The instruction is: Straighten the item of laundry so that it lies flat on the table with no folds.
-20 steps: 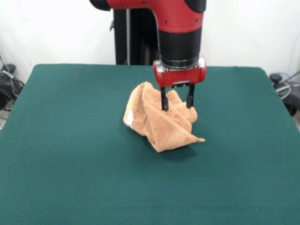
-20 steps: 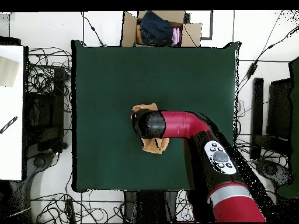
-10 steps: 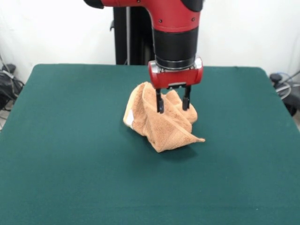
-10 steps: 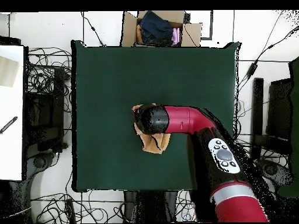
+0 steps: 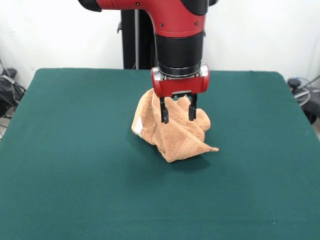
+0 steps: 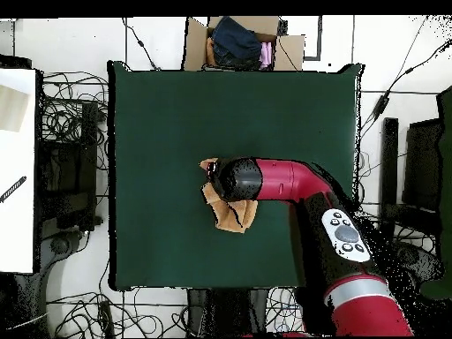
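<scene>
The item of laundry (image 5: 172, 137), an orange-tan terry towel, lies crumpled in a heap near the middle of the green table (image 5: 75, 150), with one corner pointing out to the right. My gripper (image 5: 178, 115) hangs open right over the heap's top. Its two black fingers (image 5: 164, 111) stand apart, level with the upper folds, and no cloth is pinched between them. In the overhead view the red arm covers the upper part of the towel (image 6: 231, 215), and a large lower part shows on the table (image 6: 159, 132).
A cardboard box (image 6: 243, 42) holding dark and pink clothes stands just past one table edge. Cables lie all around the table on the floor. A white desk (image 6: 18, 168) sits off to the side.
The gripper has shifted left in the front view and come slightly lower over the towel, still open. The towel has kept its shape.
</scene>
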`<state>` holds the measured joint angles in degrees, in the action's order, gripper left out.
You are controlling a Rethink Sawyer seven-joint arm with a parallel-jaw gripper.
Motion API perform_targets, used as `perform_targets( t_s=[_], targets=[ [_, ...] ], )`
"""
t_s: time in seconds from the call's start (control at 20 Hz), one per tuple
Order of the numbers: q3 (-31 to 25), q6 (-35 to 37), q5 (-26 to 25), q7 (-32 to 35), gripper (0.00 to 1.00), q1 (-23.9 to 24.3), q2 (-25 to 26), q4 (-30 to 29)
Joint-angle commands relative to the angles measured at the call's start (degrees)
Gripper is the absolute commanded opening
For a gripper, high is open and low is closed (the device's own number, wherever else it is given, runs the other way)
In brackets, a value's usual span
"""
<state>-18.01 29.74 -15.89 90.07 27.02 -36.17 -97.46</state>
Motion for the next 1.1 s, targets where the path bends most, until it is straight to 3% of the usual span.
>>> perform_targets(
  t_s=[0.05,0.3,1.1],
  targets=[
    [-4.4,2.9,-2.0,-2.5,1.0,0.3,1.7,0.5],
    [-2.9,-1.3,-4.2,-0.7,1.0,-1.2,1.9,-0.8],
    [-1.4,-4.1,-6.4,1.5,1.0,-2.6,4.1,0.4]
  ],
)
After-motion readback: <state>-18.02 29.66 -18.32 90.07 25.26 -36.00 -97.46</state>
